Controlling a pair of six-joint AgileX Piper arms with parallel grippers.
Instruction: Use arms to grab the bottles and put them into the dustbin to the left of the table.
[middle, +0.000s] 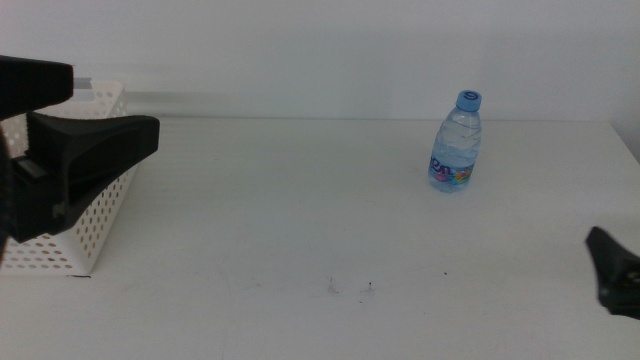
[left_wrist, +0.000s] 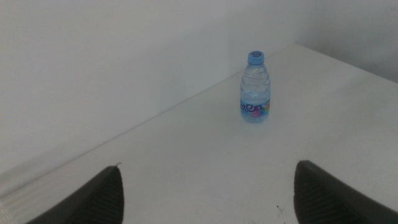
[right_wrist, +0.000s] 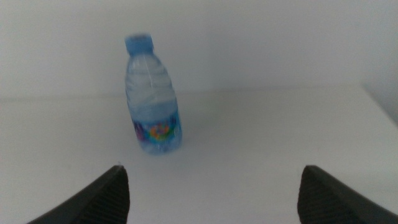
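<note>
The left gripper (middle: 95, 150) hung wide open and empty above the dustbin (middle: 95, 215), while the upright water bottle (middle: 456, 142) stood far right, nearer the right gripper (right_wrist: 211, 193), also open and empty.

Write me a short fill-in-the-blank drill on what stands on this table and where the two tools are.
1. The water bottle standing upright on the table has a ____ cap.
2. The white dustbin has walls full of small ____.
3. The left tool hovers beside the dustbin with its jaws ____.
4. The right tool faces the bottle and holds ____.

Missing words: blue; holes; open; nothing
</note>
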